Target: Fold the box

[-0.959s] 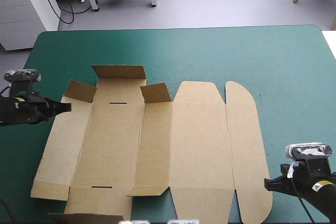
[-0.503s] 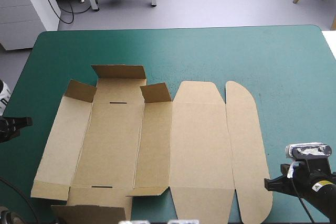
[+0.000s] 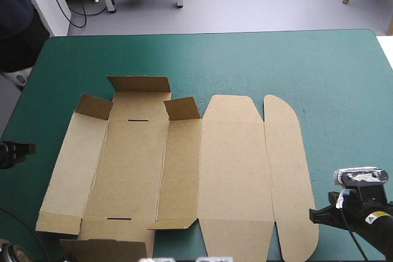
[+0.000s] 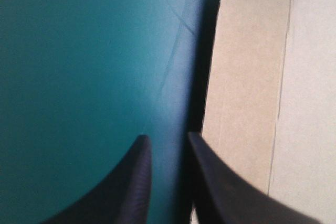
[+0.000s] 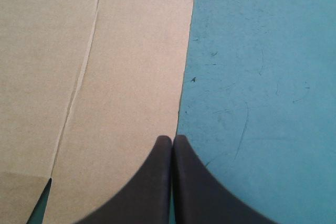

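The brown box (image 3: 178, 170) lies as a flat cut sheet in the middle of the teal-green table (image 3: 331, 90). Small flaps (image 3: 182, 108) stand raised at its far left end, and a near flap (image 3: 104, 250) is tilted up. My left gripper (image 3: 29, 148) is at the table's left edge, apart from the box's left panel. In the left wrist view it (image 4: 168, 142) stands narrowly open, one finger beside the box's edge (image 4: 247, 77). My right gripper (image 3: 314, 216) is shut, its tip (image 5: 172, 139) held above the outer edge of the rounded lid flap (image 5: 105, 77).
A person in dark clothing (image 3: 15, 23) is at the table's far left corner. Bare teal-green cover stretches beyond the box to the far edge and to the right of the lid flap.
My left gripper has drawn back leftward from the box's left panel to the table's left edge. A dark-clothed person has appeared at the far left corner. The right arm has not moved.
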